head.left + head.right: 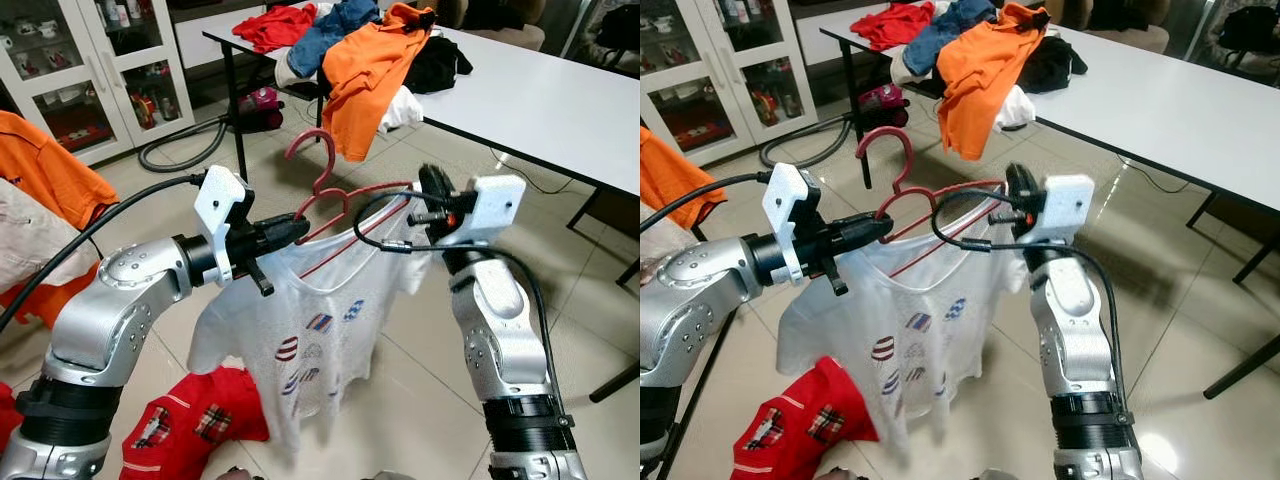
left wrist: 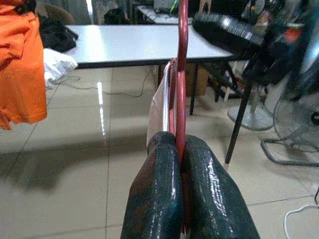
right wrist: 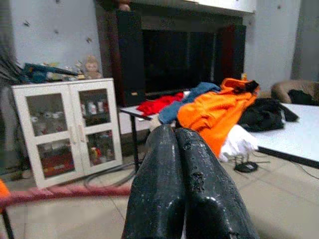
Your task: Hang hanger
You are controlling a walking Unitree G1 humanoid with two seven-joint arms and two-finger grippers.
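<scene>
**Operator:** Tiled floor (image 1: 420,330) and a long white table (image 1: 540,100) heaped with clothes lie beyond both arms. At the jaws first: my left gripper (image 1: 285,232) is clamped tight on the red hanger (image 1: 330,200), at the wire just below its hook. In the left wrist view the wire runs up right between the two fingers (image 2: 159,189), with no gap.

**Colleague:** And the right one?

**Operator:** My right gripper (image 1: 432,195) sits at the hanger's far shoulder. Its fingers (image 3: 164,184) are pressed together in the right wrist view, and the red bar passes just beside them. I cannot tell whether they pinch the shirt or only touch it.

**Colleague:** What is on the hanger?

**Operator:** A thin white shirt (image 1: 300,340) with small printed patches hangs below the jaws, between the two arms. Further out, an orange shirt (image 1: 365,75) droops off the table edge, and red clothing (image 1: 190,425) lies under my left arm.

**Colleague:** How will it handle?

**Operator:** I judge it light. The wire looks thin and springy, so it may twist in a one-point grip. The shirt is soft and could slide off a tilted shoulder. Holding near the hook, as my left does, seems best: it keeps the hook free for a rail. No rail is in sight yet.
</scene>
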